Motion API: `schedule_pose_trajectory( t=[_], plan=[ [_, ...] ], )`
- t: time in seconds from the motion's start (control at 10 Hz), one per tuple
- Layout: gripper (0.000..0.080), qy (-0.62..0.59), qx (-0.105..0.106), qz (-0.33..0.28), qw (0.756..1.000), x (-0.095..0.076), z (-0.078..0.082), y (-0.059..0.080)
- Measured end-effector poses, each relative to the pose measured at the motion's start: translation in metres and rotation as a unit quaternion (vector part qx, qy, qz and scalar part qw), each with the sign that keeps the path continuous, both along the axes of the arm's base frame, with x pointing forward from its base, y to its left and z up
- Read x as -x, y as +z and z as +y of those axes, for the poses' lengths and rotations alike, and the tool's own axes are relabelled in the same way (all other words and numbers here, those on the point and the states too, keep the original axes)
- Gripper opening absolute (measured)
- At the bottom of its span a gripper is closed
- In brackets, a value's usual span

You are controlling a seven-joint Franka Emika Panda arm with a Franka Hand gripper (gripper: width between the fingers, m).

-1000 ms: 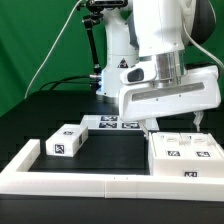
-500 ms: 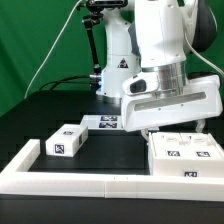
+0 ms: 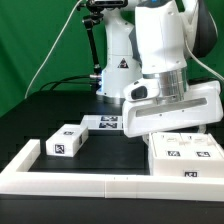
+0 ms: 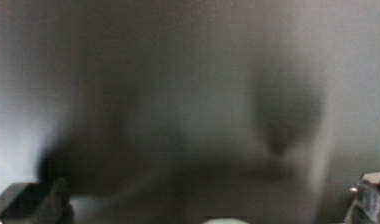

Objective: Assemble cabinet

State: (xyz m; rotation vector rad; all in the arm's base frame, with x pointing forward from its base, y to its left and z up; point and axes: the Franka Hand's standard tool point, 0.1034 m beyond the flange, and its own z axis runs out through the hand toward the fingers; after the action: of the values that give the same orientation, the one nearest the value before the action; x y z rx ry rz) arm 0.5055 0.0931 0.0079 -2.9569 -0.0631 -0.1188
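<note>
Cabinet body (image 3: 186, 153) lies at four o'clock in the exterior view, tucked into the border frame (image 3: 90, 182) corner. A smaller cabinet block (image 3: 63, 141) sits at eight o'clock, with bare table (image 3: 110, 148) between. The gripper (image 3: 183, 122) hovers above the cabinet body, its jaws fully open.

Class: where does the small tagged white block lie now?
Exterior view's left: the small block lies inside the border frame, apart from the cabinet body on the right.
</note>
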Motion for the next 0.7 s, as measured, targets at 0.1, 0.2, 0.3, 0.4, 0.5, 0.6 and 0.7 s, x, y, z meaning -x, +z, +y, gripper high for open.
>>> schedule_pose_trajectory(
  t=[0.1,0.2,0.3,0.4,0.5,0.6,0.7],
  plan=[
    [0.0797,0.001,-0.001,-0.002,1.0,-0.0031,0.0006,-0.0002],
    [0.0674,0.0,-0.001,0.001,1.0,-0.003,0.0001,-0.0015],
    [0.0674,0.002,-0.001,0.002,1.0,-0.0029,-0.0008,-0.0026],
    [0.0535,0.002,-0.001,0.002,1.0,-0.0027,-0.0012,-0.0033],
    [0.0387,0.003,-0.001,0.002,1.0,-0.0025,-0.0012,-0.0035],
    [0.0387,0.007,0.0,0.0,1.0,-0.0018,-0.0011,-0.0038],
    [0.021,0.013,0.0,0.0,1.0,-0.0006,-0.0015,-0.0044]
  ],
)
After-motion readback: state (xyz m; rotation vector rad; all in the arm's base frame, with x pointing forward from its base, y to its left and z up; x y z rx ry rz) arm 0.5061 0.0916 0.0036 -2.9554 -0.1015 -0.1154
